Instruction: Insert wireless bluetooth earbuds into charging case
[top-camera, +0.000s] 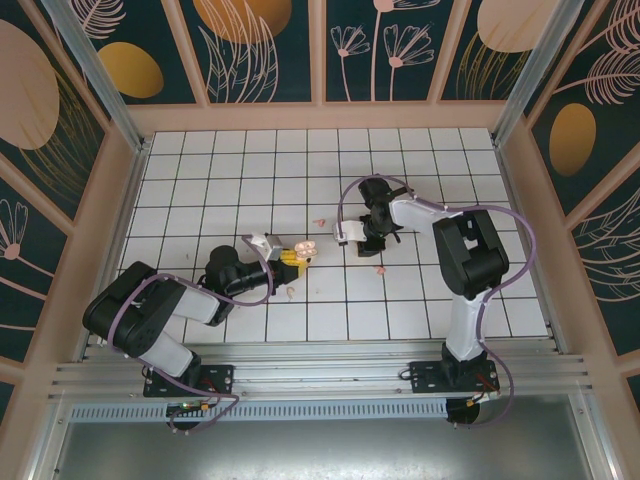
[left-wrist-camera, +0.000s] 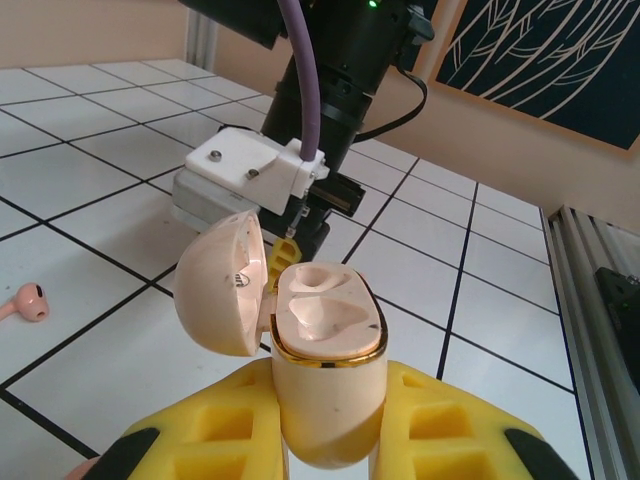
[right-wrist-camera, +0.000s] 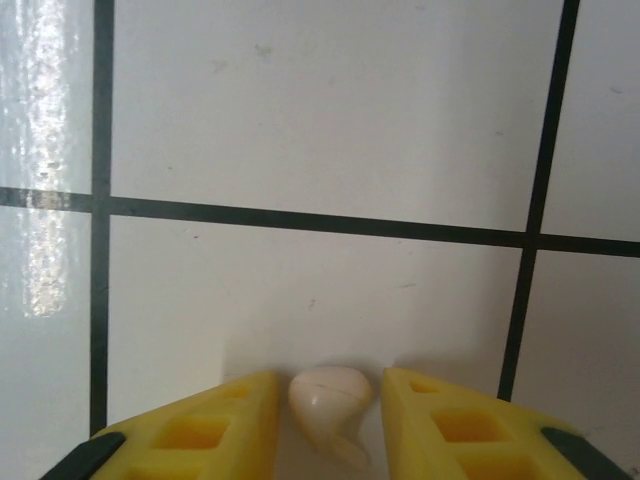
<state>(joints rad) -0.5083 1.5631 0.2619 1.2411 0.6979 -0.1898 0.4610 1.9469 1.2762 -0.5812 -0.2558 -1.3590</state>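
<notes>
Your right gripper (right-wrist-camera: 330, 385) stands narrow over a white tile (right-wrist-camera: 330, 110), one yellow finger on each side of a pale beige earbud (right-wrist-camera: 330, 398) lying on that tile. A sliver of gap seems to show on both sides, though from this angle I can't be sure the pads aren't already touching it. Your left gripper (left-wrist-camera: 325, 425) is clamped on the lower body of the charging case (left-wrist-camera: 328, 325), near the right arm's tool. The lid (left-wrist-camera: 220, 285) is hinged open to one side and both sockets are empty.

The main risk is the pinch itself. The earbud's bulb is rounded and looks slick, so an off-centre squeeze would likely shoot it out across the tiles (the stem points back toward the camera, leaving little flat surface to bite).

If it comes up rotated, the stem won't line up with a socket. Pushing it then could tip the case in the left fingers or knock the lid.

Mind too the salmon-pink earbud (left-wrist-camera: 25, 302) lying loose near the case; a careless sweep of either arm could scatter it.
</notes>
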